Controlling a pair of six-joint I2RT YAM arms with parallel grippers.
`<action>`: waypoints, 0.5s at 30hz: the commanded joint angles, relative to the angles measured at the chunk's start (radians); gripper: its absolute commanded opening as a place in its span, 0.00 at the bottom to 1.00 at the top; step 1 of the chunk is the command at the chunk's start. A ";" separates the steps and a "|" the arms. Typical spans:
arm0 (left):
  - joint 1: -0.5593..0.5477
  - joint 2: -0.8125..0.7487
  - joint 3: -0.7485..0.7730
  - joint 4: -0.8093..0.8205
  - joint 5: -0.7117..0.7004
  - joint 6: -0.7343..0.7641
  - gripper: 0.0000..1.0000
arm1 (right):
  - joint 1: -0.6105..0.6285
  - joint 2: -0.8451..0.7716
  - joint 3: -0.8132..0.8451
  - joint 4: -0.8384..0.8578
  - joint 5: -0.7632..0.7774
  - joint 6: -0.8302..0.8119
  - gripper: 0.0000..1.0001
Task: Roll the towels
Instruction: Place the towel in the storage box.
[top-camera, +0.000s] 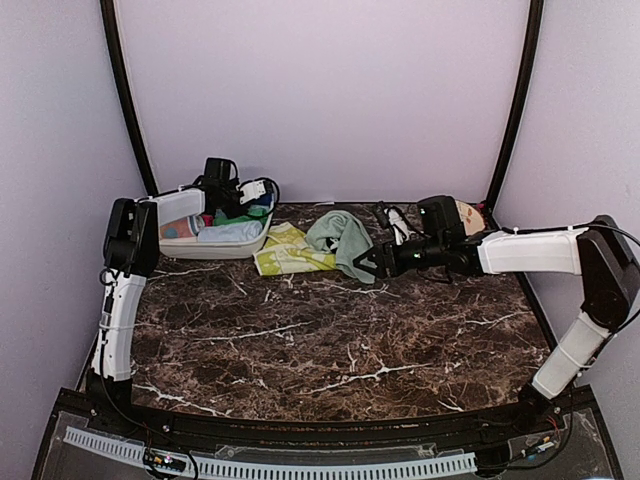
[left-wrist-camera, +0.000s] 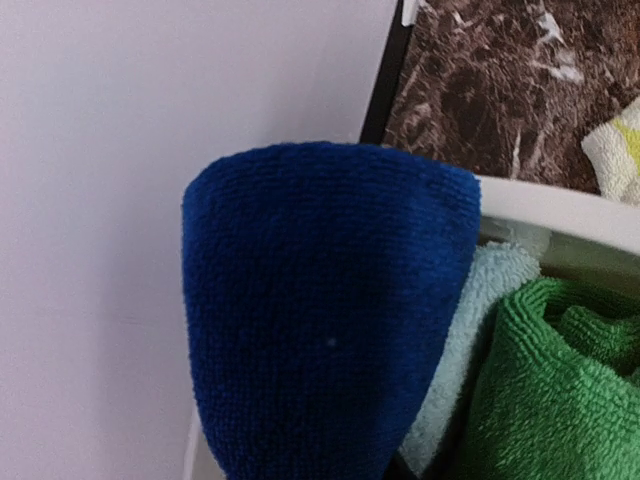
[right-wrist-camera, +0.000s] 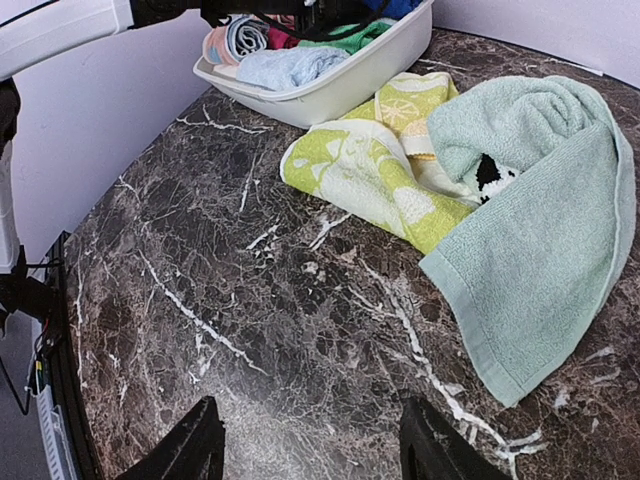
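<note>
Cloth hides our left fingers, which seem pinched on the blue towel at the white tub's rim. Lifting could drag neighbouring cloths out. Our right fingers hang open over the surface, near the mint green towel. It overlaps the lemon-print towel, so one grab may catch both.

Dark brown marble-look tabletop w/ white veins. Back left: white oblong plastic tub sits on it, near the wall. Just right of tub: yellow-green lemon-print cloth towel, crumpled, up against tub's side. Pale mint green cloth towel lies bunched partly over its right end, rest on bare tabletop. Back right: round beige patterned plate, mostly hidden behind an arm.
</note>
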 joint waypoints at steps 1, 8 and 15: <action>0.016 0.015 0.047 -0.086 -0.026 0.032 0.00 | -0.007 -0.003 0.000 0.043 -0.021 0.011 0.59; 0.019 0.047 0.118 -0.258 0.005 0.034 0.08 | -0.008 -0.008 0.014 0.031 -0.021 0.024 0.59; 0.046 0.048 0.208 -0.406 0.059 -0.006 0.84 | -0.008 -0.014 0.006 0.037 -0.026 0.042 0.60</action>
